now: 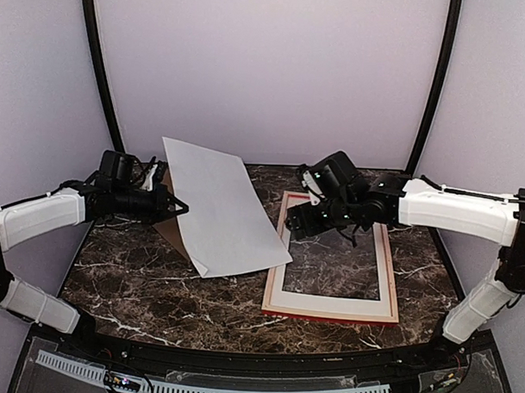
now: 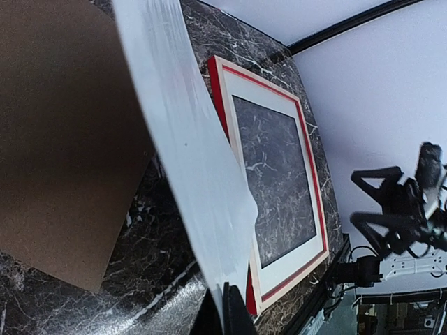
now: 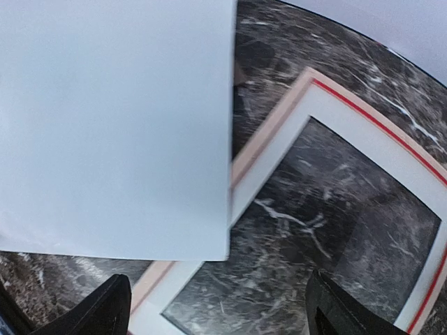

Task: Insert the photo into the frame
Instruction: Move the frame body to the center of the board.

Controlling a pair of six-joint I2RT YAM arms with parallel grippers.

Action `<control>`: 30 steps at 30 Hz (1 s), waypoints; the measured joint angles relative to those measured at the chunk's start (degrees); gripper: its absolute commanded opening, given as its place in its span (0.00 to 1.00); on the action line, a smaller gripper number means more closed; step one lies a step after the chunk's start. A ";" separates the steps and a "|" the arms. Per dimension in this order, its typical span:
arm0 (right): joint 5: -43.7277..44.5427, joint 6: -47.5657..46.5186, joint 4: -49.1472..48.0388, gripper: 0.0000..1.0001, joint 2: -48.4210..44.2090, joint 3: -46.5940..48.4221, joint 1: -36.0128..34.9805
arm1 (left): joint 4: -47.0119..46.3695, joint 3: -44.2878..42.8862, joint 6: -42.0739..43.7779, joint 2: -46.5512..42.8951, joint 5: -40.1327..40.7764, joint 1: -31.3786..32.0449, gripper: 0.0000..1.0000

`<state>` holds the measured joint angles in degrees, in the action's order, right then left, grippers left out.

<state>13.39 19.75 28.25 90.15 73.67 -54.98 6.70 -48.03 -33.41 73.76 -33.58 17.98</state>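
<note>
The photo [image 1: 223, 204] shows its plain white back and slopes from high at the left down toward the table. Its low right corner hangs over the left rail of the frame [image 1: 327, 309]. My left gripper [image 1: 181, 208] is shut on the photo's left edge; in the left wrist view its black fingertips [image 2: 241, 317] pinch the sheet [image 2: 188, 153]. The frame [image 2: 296, 279] lies flat at the right, pale wood with a red strip. My right gripper [image 1: 298, 222] hovers open over the frame's upper-left corner, beside the photo [image 3: 112, 125], with nothing between its fingers [image 3: 112, 307].
A white mat [image 1: 328, 297] with a cut-out window sits inside the frame, dark marble showing through. A brown backing board [image 2: 63, 139] lies on the table under the raised photo at the left. The black table rim [image 1: 240, 355] runs along the front.
</note>
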 measured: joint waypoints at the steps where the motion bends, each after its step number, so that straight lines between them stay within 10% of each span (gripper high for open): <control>1: 0.48 0.26 0.13 0.87 -1.38 -1.95 2.73 | 1.07 -1.07 0.52 -0.09 -0.28 0.07 0.00; 14: -5.53 0.87 -6.21 0.74 -11.02 -27.89 40.98 | 6.32 -8.20 3.21 -6.25 -2.58 0.33 0.00; 30: -19.65 -1.40 -15.17 0.42 -1.99 -30.12 50.69 | 6.88 -8.20 2.95 -6.29 -2.58 0.59 0.00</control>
<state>-6.26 18.35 13.08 88.16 43.55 -4.29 13.58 -56.23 -30.46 67.46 -36.16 18.57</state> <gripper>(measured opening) 0.465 0.010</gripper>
